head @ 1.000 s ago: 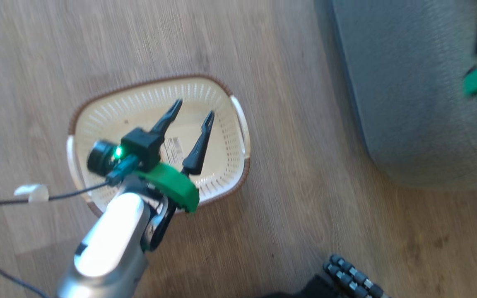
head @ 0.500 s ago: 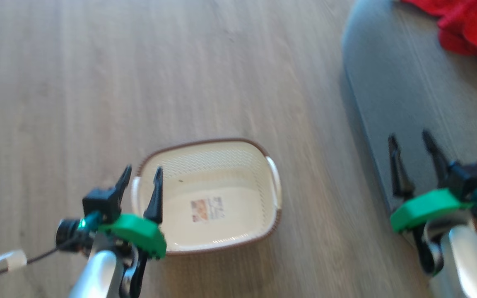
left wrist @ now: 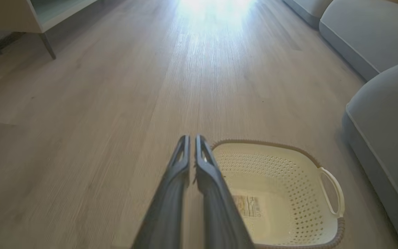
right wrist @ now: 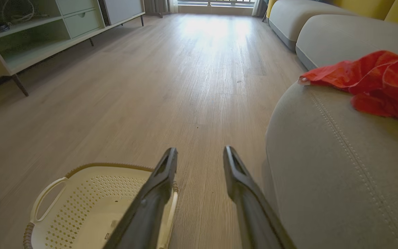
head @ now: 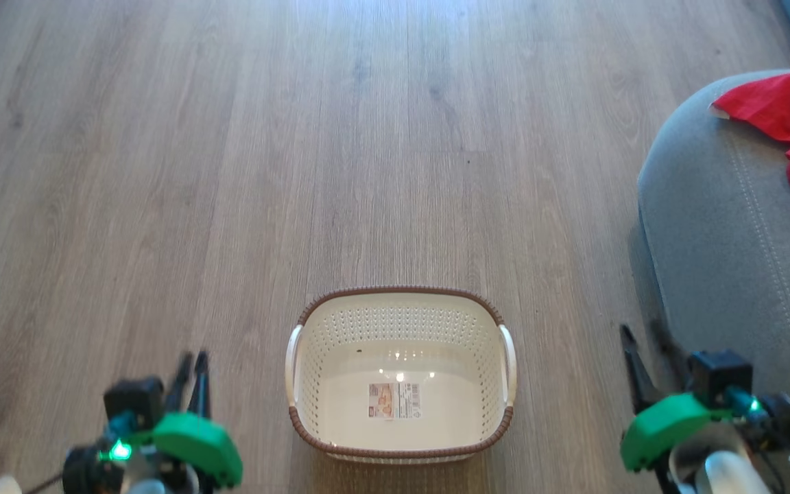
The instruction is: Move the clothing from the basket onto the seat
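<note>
Task judged complete: the clothing [head: 789, 116] lies on the seat [head: 724, 240]; the basket [head: 402, 322] holds only its label [head: 395, 401]. Left tool [left wrist: 192, 138], fingers closing, and right tool [right wrist: 199, 152], fingers parted, both carry nothing.

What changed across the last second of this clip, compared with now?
The left gripper withdrew from above the basket to its left side and began closing, holding nothing. The head view also shifted. The basket stays empty, the right gripper is closing, and the clothing still lies on the seat.
</note>
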Available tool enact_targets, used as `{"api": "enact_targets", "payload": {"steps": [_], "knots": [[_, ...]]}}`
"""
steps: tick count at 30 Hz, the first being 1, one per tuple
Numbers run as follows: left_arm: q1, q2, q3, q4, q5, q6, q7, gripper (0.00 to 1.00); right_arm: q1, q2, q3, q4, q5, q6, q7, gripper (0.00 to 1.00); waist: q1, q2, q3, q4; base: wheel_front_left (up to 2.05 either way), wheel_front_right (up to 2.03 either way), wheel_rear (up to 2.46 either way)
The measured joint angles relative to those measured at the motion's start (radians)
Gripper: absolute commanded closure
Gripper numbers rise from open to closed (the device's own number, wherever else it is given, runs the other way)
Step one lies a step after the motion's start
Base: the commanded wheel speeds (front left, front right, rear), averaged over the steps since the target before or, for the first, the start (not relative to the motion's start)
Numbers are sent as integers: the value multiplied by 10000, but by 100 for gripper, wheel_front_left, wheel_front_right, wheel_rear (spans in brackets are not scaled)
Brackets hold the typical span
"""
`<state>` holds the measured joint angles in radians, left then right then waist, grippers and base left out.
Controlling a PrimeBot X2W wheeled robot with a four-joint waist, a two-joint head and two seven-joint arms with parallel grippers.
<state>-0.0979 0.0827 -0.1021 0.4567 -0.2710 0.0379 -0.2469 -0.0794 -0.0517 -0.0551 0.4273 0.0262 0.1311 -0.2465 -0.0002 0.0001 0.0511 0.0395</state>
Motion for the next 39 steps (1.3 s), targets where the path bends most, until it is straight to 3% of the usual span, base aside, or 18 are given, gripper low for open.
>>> {"api": "enact_targets", "payload": {"steps": [5,39], "knots": [[641,-59,-15,585,-117,-4,100,100,422,42,4,639,127,0,92,100,0,0,-30,6,0,0,0],[605,-144,414,-36,-3737,-443,1051,100,458,54,-163,63,4420,0,1030,100,1,-1,-152,-107,0,0,0]]}}
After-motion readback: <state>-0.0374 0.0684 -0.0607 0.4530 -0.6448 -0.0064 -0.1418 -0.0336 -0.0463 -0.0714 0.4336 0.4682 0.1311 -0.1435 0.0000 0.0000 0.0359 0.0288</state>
